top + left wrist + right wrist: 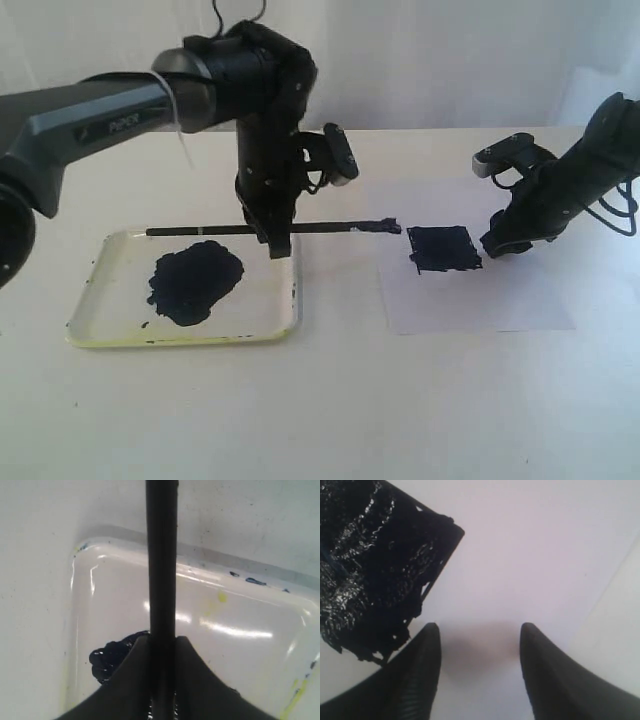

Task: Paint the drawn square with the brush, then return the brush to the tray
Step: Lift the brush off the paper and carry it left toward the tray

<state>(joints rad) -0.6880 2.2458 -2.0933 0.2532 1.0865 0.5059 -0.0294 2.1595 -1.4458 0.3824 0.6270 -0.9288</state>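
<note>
step: return brush | left claw [281, 248]: clamped on the brush [320, 228], level at frame centre above the tray [110, 335], lower left | right claw [480, 635]: wide, empty, beside the drawn square [444, 249], centre right, filled dark | risk: wet tip overhangs tray's right rim; releasing here could smear the counter [330, 400] or paper [500, 305]

Quick count: one tray [262, 300], one brush [200, 231], one sheet of paper [500, 300], and one drawn square [444, 249] on it, filled in solid dark. One paint blob [195, 282] in the tray. Two robot arms, left arm [90, 115] and right arm [590, 170], two jaws each. One counter [350, 420] under everything.
</note>
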